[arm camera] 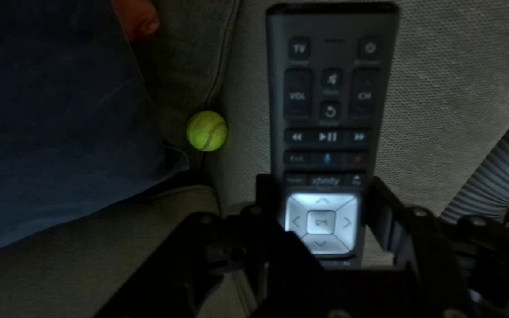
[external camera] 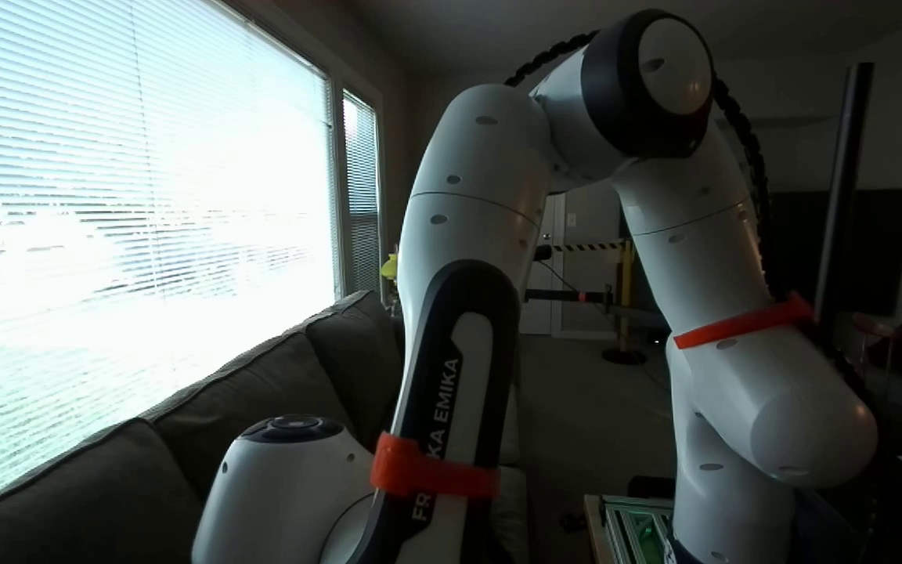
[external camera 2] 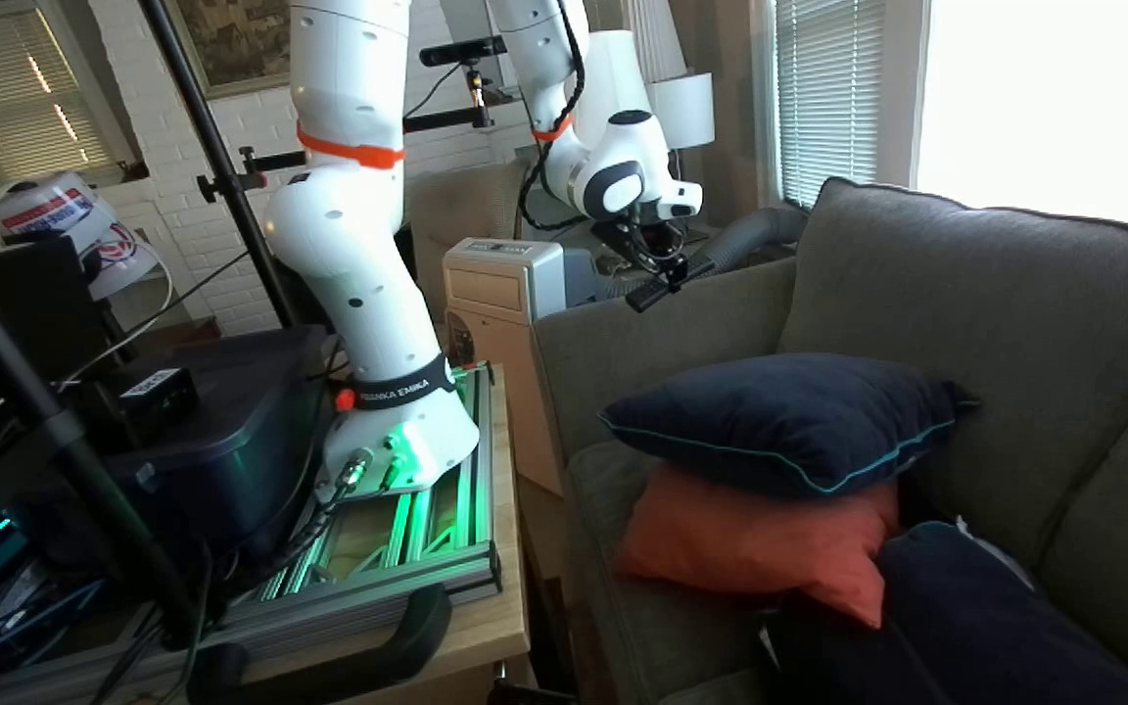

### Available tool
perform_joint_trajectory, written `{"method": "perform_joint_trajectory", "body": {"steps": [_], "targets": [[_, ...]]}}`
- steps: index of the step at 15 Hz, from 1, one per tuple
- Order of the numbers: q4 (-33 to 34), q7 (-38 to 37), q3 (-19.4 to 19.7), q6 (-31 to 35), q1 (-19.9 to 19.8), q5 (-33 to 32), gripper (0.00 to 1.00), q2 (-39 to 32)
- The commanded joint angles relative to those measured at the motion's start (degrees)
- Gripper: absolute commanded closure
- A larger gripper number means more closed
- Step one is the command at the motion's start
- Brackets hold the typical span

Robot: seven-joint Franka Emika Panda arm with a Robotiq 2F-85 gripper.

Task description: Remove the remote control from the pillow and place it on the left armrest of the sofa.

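Note:
The dark grey sofa point(external camera 2: 995, 313) has an armrest point(external camera 2: 681, 333) at its far end. It also shows in an exterior view point(external camera: 263, 384). My gripper point(external camera 2: 670, 274) is over that armrest, its fingers pointing down. In the wrist view, my gripper point(arm camera: 320, 198) is shut on the sides of the black remote control point(arm camera: 329, 128), around its pale arrow pad. The remote also shows in an exterior view point(external camera 2: 644, 296). Behind it lies the armrest fabric point(arm camera: 449, 66); the exact gap is hard to tell. A dark blue pillow point(external camera 2: 779, 416) lies on the seat, also in the wrist view point(arm camera: 55, 119).
An orange pillow point(external camera 2: 750, 543) lies under the blue one, and another dark pillow point(external camera 2: 985, 607) is nearer. A tennis ball point(arm camera: 207, 131) sits by the armrest's inner side. A portable unit point(external camera 2: 500, 313) and a ribbed hose point(arm camera: 502, 163) are beyond the armrest.

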State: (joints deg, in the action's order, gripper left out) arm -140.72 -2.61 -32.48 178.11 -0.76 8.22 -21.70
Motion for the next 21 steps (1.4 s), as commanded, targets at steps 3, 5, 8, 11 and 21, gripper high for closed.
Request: {"method": "perform_joint_trajectory", "body": {"steps": [3,5,8,11,21], "targets": [[5.93,9.55,-5.29,0.51,-1.71,-3.39,0.72,-7.69],[7.64,13.15,-6.97,-0.07,-2.31,-5.57,0.72,-10.31],[9.76,18.41,-8.77,-0.82,-3.02,-10.22,0.72,-14.01],[11.43,22.7,-10.06,-1.99,-3.77,-14.65,0.72,-16.69],[17.2,33.77,-12.96,-8.24,-3.3,-22.09,0.72,-22.12]]}}
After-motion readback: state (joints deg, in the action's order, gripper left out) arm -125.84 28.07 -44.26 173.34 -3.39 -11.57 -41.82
